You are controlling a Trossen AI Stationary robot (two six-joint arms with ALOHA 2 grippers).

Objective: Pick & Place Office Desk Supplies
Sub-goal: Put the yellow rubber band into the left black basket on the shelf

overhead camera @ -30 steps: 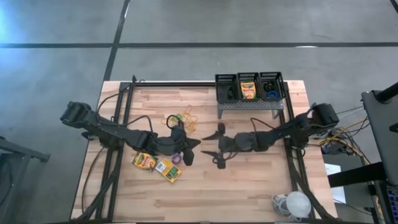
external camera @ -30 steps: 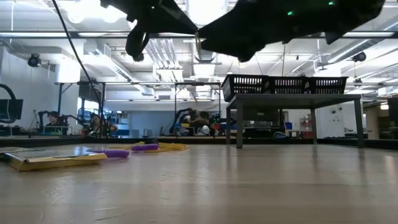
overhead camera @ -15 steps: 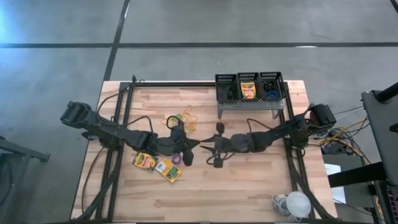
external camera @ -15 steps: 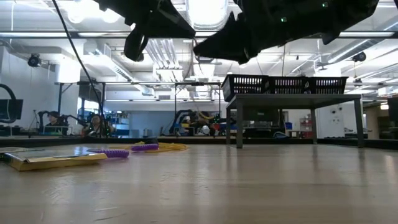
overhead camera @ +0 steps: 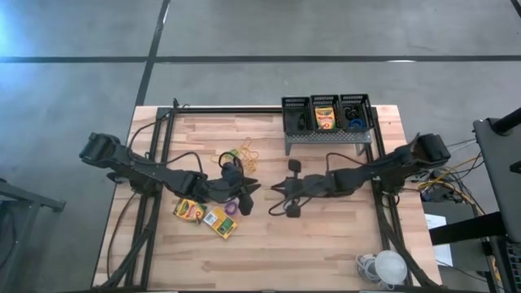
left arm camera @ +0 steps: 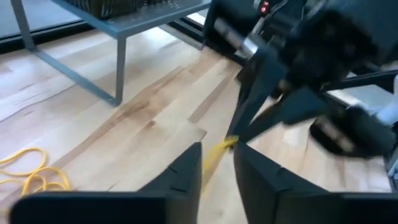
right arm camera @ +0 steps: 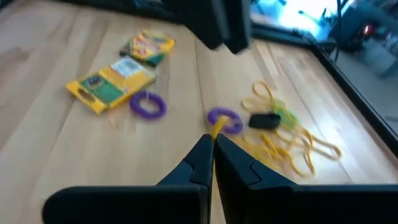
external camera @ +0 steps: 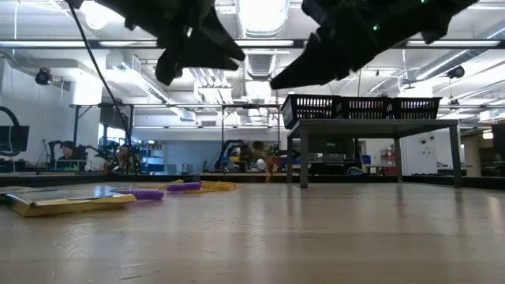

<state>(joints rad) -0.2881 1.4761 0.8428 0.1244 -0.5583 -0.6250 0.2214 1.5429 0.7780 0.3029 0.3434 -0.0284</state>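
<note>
Over the table's middle my two grippers meet tip to tip. My right gripper (overhead camera: 274,192) is shut on a thin yellow rubber band (left arm camera: 216,157). My left gripper (left arm camera: 217,149) stands open, with the band running between its fingers. Below lie two yellow-and-green crayon boxes (right arm camera: 109,87) (right arm camera: 148,45), two purple rings (right arm camera: 148,106) (right arm camera: 225,119) and a heap of yellow rubber bands (right arm camera: 286,140), all flat on the wood. Three black mesh bins (overhead camera: 326,112) sit on the grey stand (overhead camera: 326,137) at the far side. My right gripper pinches one end of the rubber band (right arm camera: 216,129) between its two fingertips, coming from the table's right and slanting down. The band is lifted clear of the table and runs from those tips into the left gripper's gap. My left gripper: whether its fingers touch the band, I cannot tell.
A small black thing (right arm camera: 266,120) lies by the heap of bands. One crayon box and small rings sit in the bins. A white roll (overhead camera: 383,267) lies at the near right corner. Bare wood shows between the stand and the grippers.
My right gripper has tipped and shut from wide open, taking hold of the rubber band at the left gripper's tips. My left gripper's fingers have parted. Both arms have stayed at the table's middle, and the band stays clear of the table.
</note>
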